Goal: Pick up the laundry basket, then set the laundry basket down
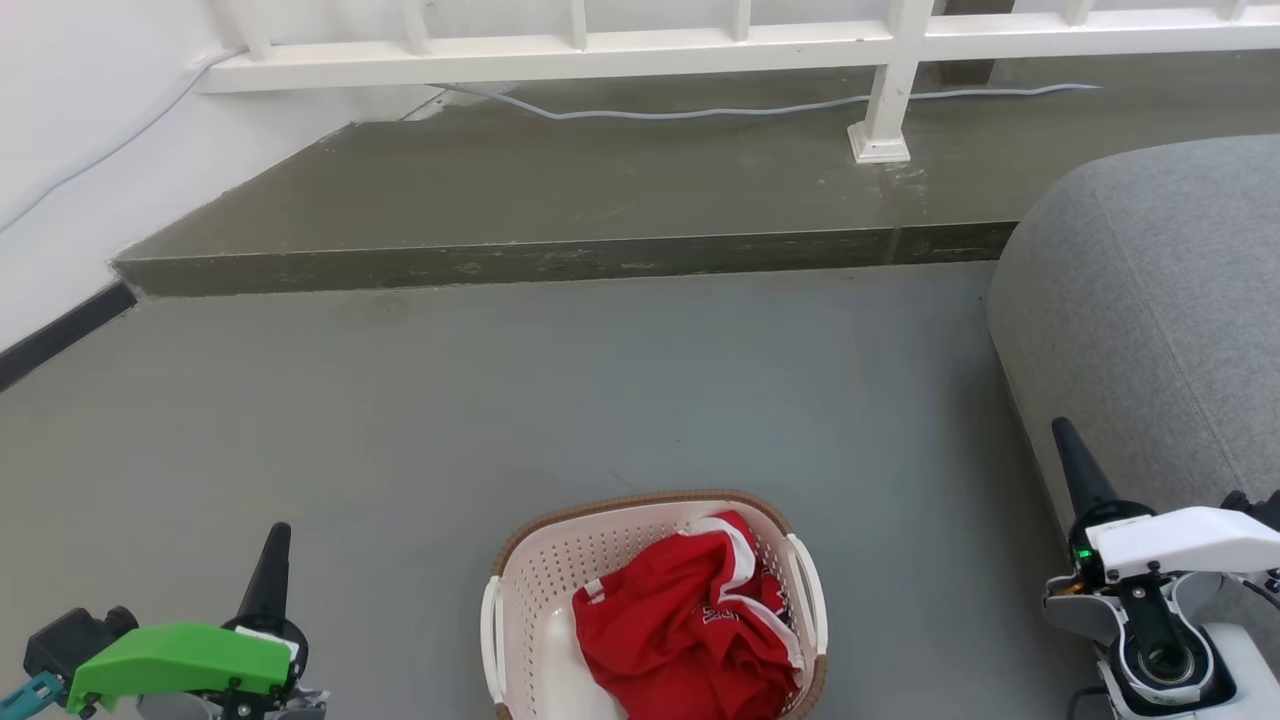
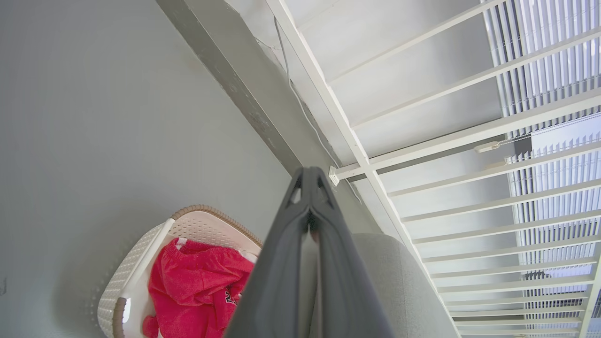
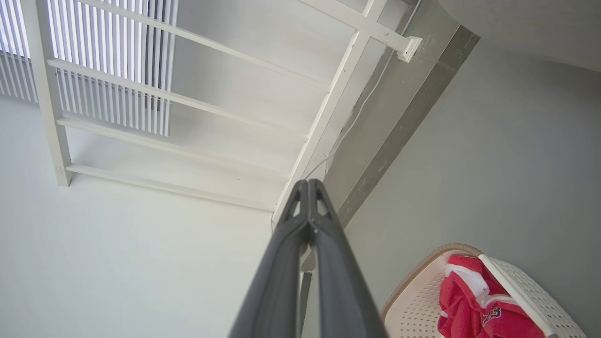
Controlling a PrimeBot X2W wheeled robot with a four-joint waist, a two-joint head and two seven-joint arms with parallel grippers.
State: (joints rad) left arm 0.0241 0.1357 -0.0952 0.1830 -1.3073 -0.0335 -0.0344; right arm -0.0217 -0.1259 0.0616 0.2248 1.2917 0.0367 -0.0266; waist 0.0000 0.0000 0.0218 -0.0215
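Grey floor (image 1: 600, 400) runs to a raised step (image 1: 560, 180) under a white railing (image 1: 640, 45), with a grey sofa (image 1: 1150, 300) at the right. The basket (image 1: 560, 570) sits on the floor at the near centre, cut by the bottom edge and holding a red garment (image 1: 680, 620). The left gripper (image 1: 272, 570) and right gripper (image 1: 1078, 465) hang well apart from it on either side. The right arm is close to the sofa and could brush it as it swings in.

From the left wrist, the fingertips (image 2: 308, 180) are pressed together. The basket (image 2: 127, 267) lies lower left, so reaching a handle with the fingers unspread would only push it.

From the right wrist, the fingertips (image 3: 307, 190) likewise meet and the basket (image 3: 415, 307) lies lower right. Uneven grips or lifts would likely tilt it and spill the garment (image 3: 469, 300).
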